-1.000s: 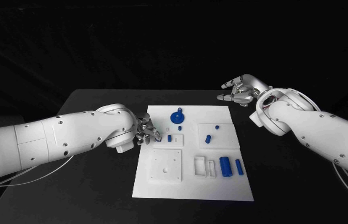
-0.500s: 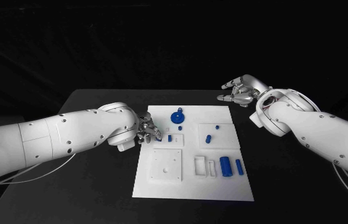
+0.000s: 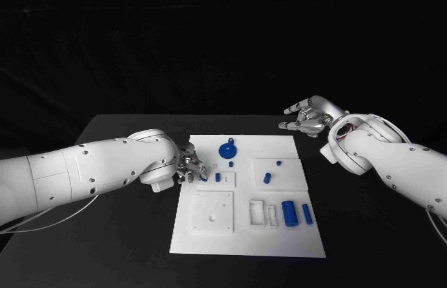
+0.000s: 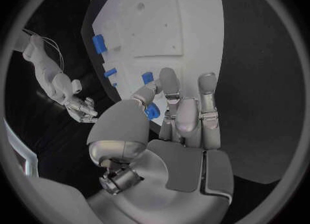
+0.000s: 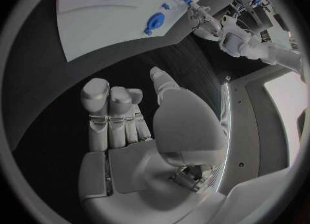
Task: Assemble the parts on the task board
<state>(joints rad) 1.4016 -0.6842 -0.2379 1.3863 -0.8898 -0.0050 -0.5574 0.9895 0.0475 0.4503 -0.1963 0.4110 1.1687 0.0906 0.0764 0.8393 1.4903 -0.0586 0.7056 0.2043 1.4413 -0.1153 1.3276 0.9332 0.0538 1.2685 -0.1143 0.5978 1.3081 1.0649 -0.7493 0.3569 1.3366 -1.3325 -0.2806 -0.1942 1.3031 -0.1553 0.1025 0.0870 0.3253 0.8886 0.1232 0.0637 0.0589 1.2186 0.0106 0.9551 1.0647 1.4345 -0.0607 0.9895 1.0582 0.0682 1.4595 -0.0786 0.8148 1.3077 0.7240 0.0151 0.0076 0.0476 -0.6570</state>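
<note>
In the head view, the flat white rectangular task board [image 3: 248,197] lies at centre frame on my black counter [image 3: 121,133]. My left hand [image 3: 189,170] sits at the board's left edge, left of centre in the frame, fingers drawn together around a small blue part [image 3: 203,179] at their tips. Just right of it a short blue peg [image 3: 219,178] stands on the board, and above that, near the board's top, is a round blue wheel-shaped part [image 3: 227,151]. Two blue cylinders [image 3: 296,213] lie side by side at lower right of the board, beside a white slotted block [image 3: 261,214]. My right hand [image 3: 307,117] hangs at upper right, off the board's top right corner, fingers curled in and holding nothing. In the left wrist view, my left hand [image 4: 184,115] fills the middle, thumb and a finger pinching the small blue part [image 4: 152,112] over the board's edge [image 4: 194,22], with the right hand [image 4: 80,105] small at the left. In the right wrist view, my right hand [image 5: 129,115] shows fingers pressed side by side over the dark counter, nothing in them; the board [image 5: 97,17] is at upper left with the blue wheel-shaped part [image 5: 155,21] on it, and my left hand [image 5: 200,17] at its edge.
</note>
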